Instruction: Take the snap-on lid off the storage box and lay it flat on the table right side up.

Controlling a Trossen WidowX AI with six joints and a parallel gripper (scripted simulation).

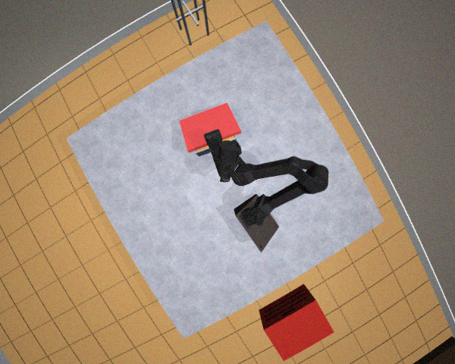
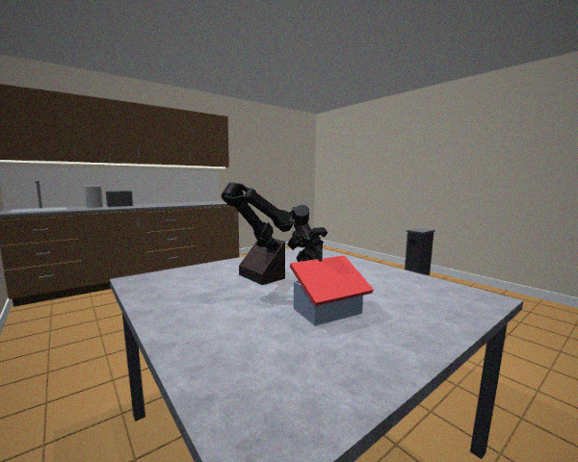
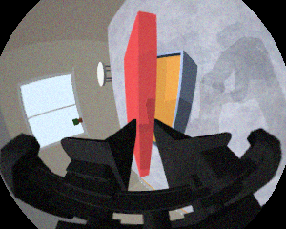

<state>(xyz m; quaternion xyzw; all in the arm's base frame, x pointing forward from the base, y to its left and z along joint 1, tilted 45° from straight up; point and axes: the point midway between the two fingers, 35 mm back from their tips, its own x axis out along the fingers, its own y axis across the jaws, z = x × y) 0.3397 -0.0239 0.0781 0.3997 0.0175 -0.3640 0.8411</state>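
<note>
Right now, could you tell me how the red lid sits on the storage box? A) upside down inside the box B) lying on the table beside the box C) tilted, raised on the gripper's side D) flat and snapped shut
C: the gripper pinches the red lid's edge, which slopes up from the storage box, baring its orange inside.

Table [image 2: 220,347]: your grey mottled top on dark legs. Directly on it you have the blue-grey storage box [image 2: 328,307] near centre and, at its 10 o'clock, the arm's dark base [image 2: 263,263].

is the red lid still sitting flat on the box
No, the lid is tilted, its gripper side raised off the box.
</note>
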